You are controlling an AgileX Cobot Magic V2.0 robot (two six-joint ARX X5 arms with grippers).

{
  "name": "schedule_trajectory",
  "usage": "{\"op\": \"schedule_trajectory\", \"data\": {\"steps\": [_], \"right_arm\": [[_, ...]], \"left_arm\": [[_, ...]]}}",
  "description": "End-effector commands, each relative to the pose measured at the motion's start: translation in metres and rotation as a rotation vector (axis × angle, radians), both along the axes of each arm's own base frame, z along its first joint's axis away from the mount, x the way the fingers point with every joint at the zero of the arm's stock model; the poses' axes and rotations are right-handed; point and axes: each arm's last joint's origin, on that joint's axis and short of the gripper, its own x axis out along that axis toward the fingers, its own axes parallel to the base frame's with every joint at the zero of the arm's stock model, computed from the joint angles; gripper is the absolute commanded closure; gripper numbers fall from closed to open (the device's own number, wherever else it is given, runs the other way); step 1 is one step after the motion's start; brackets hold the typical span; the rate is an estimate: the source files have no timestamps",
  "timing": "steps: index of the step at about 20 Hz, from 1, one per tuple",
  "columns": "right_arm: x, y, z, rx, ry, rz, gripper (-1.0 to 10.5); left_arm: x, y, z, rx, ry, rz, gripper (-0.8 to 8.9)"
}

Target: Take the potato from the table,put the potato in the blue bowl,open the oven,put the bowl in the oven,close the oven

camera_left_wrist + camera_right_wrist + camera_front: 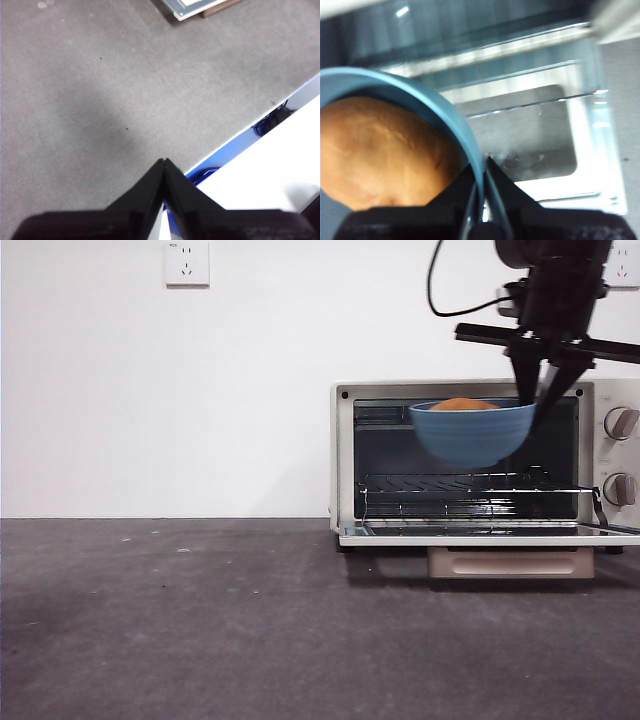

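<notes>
**A:** so what's sitting in the blue bowl [472, 433] right now?

**B:** the potato [463, 404], its orange top is just peeking over the rim. The right tool [540, 397] is pinching the bowl's rim on the right side and holding it in the air in front of the oven [345, 455], right half of the frame. Door's hanging wide open, wire rack is sitting empty.

**A:** and the left one?

**B:** left tool [164, 165] is hovering over the bare counter [90, 100], jaws pressed together on nothing.
</notes>
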Motion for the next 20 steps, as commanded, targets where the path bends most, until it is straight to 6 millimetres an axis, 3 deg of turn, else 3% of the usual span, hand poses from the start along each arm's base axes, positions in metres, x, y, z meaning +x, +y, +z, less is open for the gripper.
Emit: {"op": "schedule_trajectory", "data": {"steps": [1,6,10,16,20], "right_arm": [[0.003,-0.007,0.001,0.028,-0.014,-0.066,9.6],[0.014,-0.013,-0.003,0.082,-0.050,-0.183,9.6],[0.026,-0.017,-0.022,0.143,0.005,-0.239,9.6],[0.041,-0.021,-0.051,0.189,0.083,-0.330,9.6],[0.045,-0.027,-0.051,0.242,0.071,-0.377,9.6]], "left_arm": [[0.003,-0.005,-0.002,0.016,0.014,0.008,8.19],[0.011,-0.019,-0.005,0.074,0.049,0.008,8.19],[0.017,-0.029,-0.007,0.116,0.076,0.008,8.19],[0.019,-0.032,-0.008,0.130,0.084,0.008,8.19],[0.019,-0.032,-0.008,0.131,0.084,0.008,8.19]]}}
